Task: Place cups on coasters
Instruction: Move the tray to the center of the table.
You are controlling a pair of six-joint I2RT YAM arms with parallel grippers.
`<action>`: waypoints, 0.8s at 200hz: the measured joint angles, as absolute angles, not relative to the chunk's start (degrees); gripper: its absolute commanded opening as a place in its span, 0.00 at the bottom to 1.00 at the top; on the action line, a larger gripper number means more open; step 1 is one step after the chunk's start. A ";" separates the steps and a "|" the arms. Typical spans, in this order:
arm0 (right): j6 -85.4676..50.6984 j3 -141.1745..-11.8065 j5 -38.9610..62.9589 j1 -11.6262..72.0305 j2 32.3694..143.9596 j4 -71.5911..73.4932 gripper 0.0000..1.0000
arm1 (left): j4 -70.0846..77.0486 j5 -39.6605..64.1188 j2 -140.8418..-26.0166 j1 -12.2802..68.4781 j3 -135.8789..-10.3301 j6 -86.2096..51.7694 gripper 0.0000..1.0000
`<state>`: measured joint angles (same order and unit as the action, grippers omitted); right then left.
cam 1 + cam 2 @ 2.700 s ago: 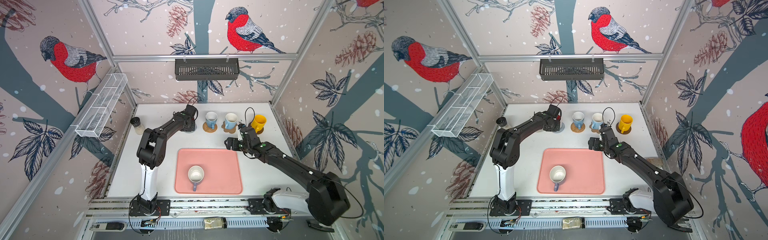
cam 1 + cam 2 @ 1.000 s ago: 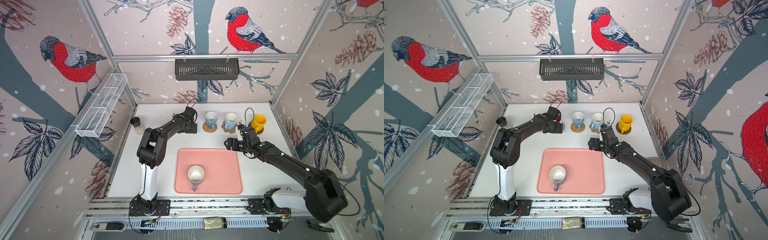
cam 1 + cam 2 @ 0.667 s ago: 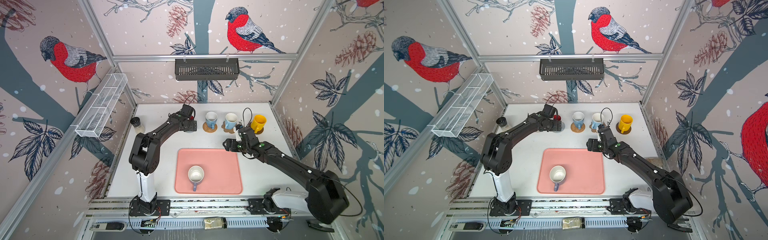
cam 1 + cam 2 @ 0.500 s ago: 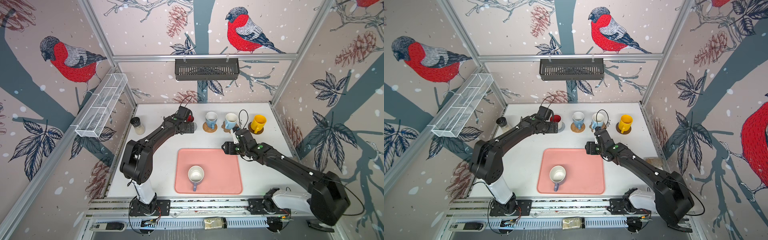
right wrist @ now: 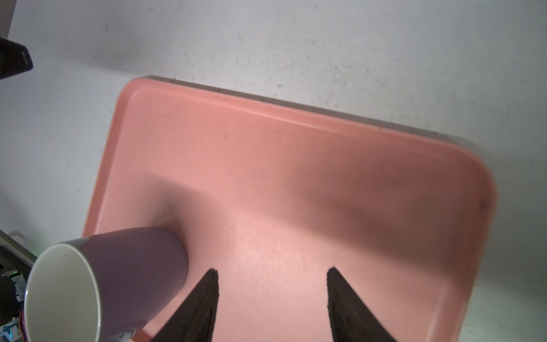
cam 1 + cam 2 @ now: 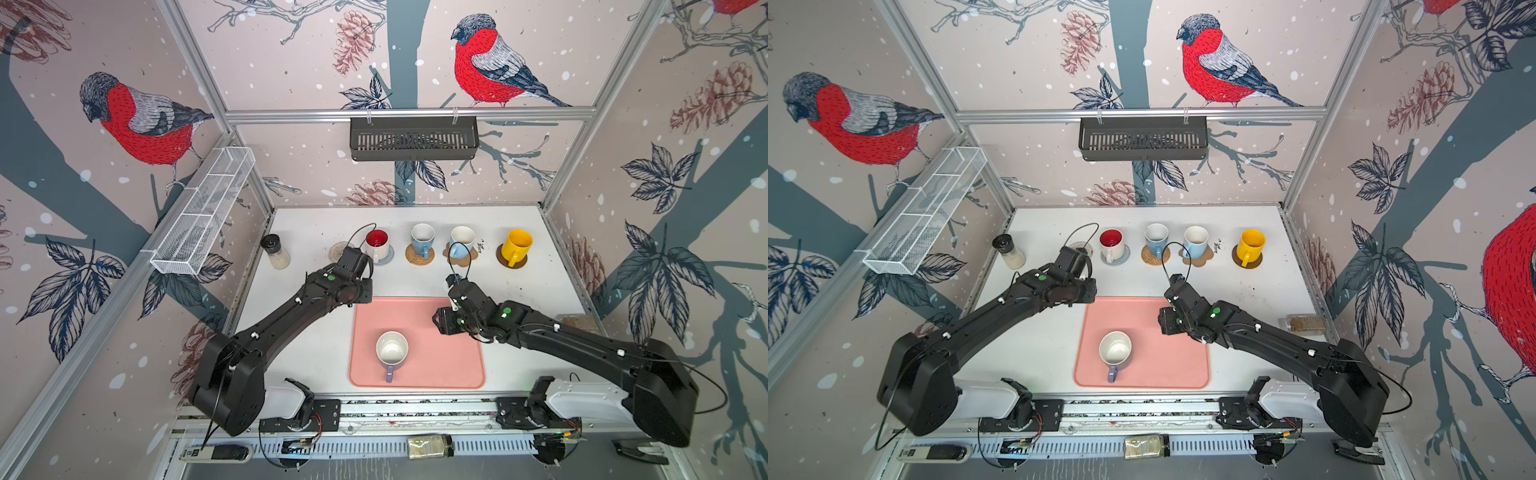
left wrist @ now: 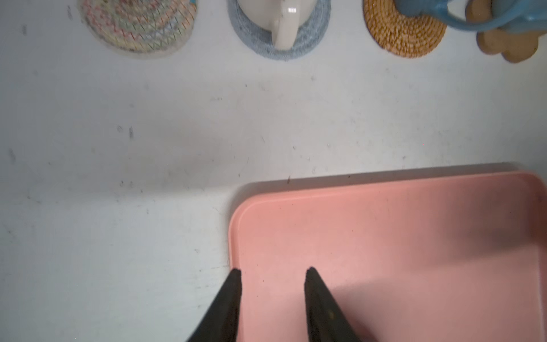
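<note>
- Since only one cup was left off a mat, the step in hand was judged to be the pickup of the lavender ceramic mug with a white inside. It stood upright on the large pink tray, with its handle toward the front rail.
- Four cups were seen seated in the back row:
  - white mug with red inside on the grey-blue woven coaster
  - one light blue mug on the tan rattan round
  - another light blue mug on the brown flower-shaped cork mat
  - yellow mug on the dark brown wooden disc
- The beige woven round coaster was left bare at the left end of the row.
- The left gripper was seen over the tray's corner, jaws a narrow gap apart with nothing between them.
- The right gripper was seen over the tray just beside the lavender mug, jaws wider apart and empty.
- For a good pickup:
  - Whichever jaws are used should be spread wide enough before descent.
  - The wall should be taken away from the handle.
  - The mug should be lifted straight up.
  - On set-down, the neighbouring white mug should be kept clear of, and the base centred on the bare coaster.
</note>
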<state>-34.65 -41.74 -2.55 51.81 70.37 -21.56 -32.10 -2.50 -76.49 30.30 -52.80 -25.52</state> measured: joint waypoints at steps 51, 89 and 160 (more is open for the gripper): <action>-36.36 -39.27 -5.10 50.70 73.30 -21.02 0.25 | -29.17 -1.30 -75.29 32.73 -44.36 -28.49 0.00; -36.29 -38.61 -5.58 45.98 78.04 -19.29 0.22 | -24.40 -0.10 -77.30 32.80 -43.18 -30.13 0.00; -34.02 -41.30 -5.93 39.29 86.39 -13.43 0.19 | -14.02 -1.41 -84.42 32.80 -40.01 -34.48 0.00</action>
<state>-34.02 -41.30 -5.93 39.29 86.39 -13.43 -14.02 -1.41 -84.42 32.80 -40.01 -34.48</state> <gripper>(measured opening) 0.193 0.051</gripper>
